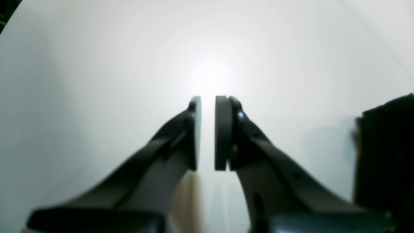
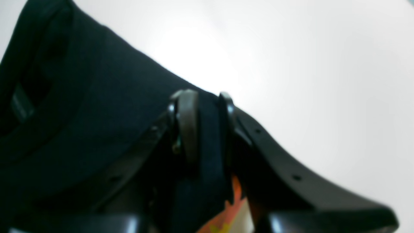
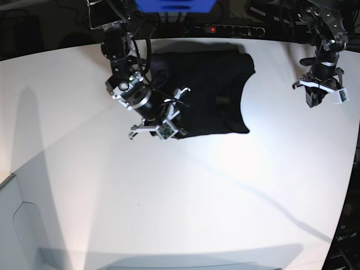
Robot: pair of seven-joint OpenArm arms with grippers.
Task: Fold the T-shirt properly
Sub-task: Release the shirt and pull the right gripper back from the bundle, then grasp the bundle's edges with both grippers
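Observation:
The black T-shirt lies partly folded on the white table at the back centre. My right gripper is at the shirt's near left corner and is part open over its edge. In the right wrist view, black cloth is seen through the gap between the pads of that gripper, and a bit of orange print shows below. My left gripper hangs over bare table to the right of the shirt. Its pads stand a little apart with nothing between them, and the shirt is off to the side.
A black power strip with a red light runs along the table's back edge, next to a blue box. A pale bin stands at the lower left. The table's curved edge falls away on the right.

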